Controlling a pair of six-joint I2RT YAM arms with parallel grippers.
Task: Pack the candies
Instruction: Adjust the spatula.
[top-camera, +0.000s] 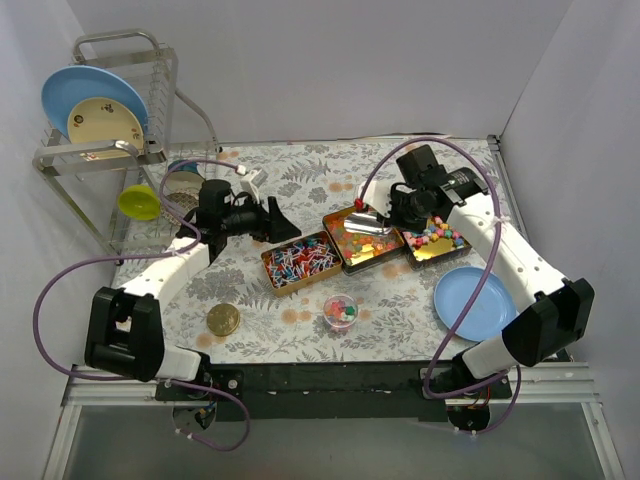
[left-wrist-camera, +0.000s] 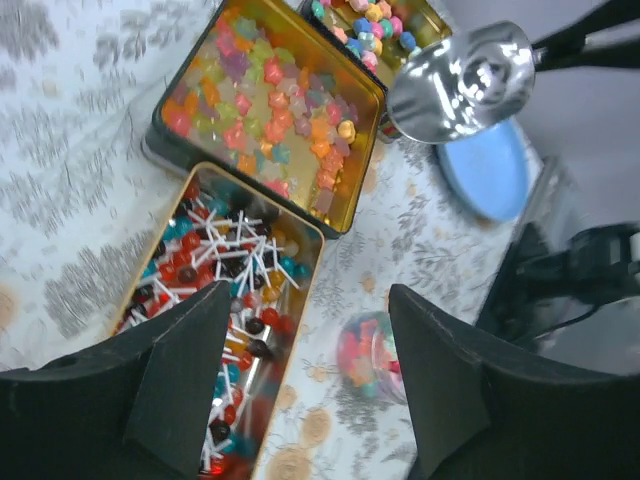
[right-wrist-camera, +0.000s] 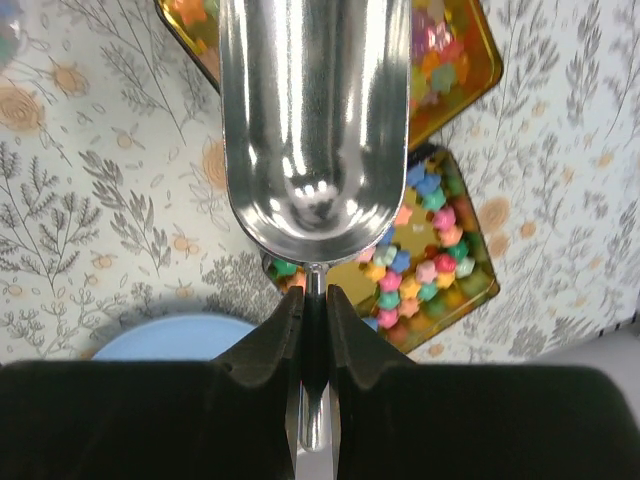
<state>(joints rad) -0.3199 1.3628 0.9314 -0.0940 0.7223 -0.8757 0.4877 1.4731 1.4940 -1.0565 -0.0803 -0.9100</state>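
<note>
Left pincer (left-wrist-camera: 310, 335): jaws wide apart, hanging over the tin of lollipops, touching none of them.
Right pincer (right-wrist-camera: 315, 300): jaws narrow, clamped on the thin handle of the metal scoop (right-wrist-camera: 315, 110).
Metal scoop: bowl pointing away from the pincer, held above the worktop (top-camera: 250, 305) where the middle tin and right tin meet.
Candies: sorted into three gold tins lying side by side in a slanted row.
Left tin (top-camera: 268, 270): red, blue and dark lollipops with white sticks.
Middle tin (left-wrist-camera: 362, 165): glossy orange, yellow and red gummies (left-wrist-camera: 270, 110).
Right tin (right-wrist-camera: 478, 297): pastel stars (right-wrist-camera: 420, 260), covering only part of the gold floor.
Small clear cup (top-camera: 328, 318): near the tins on the arms' side, a few coloured candies inside.
Gold lid (top-camera: 222, 319): flat on the worktop, left of the cup.
Blue plate (top-camera: 475, 302): on the worktop by the right arm.
</note>
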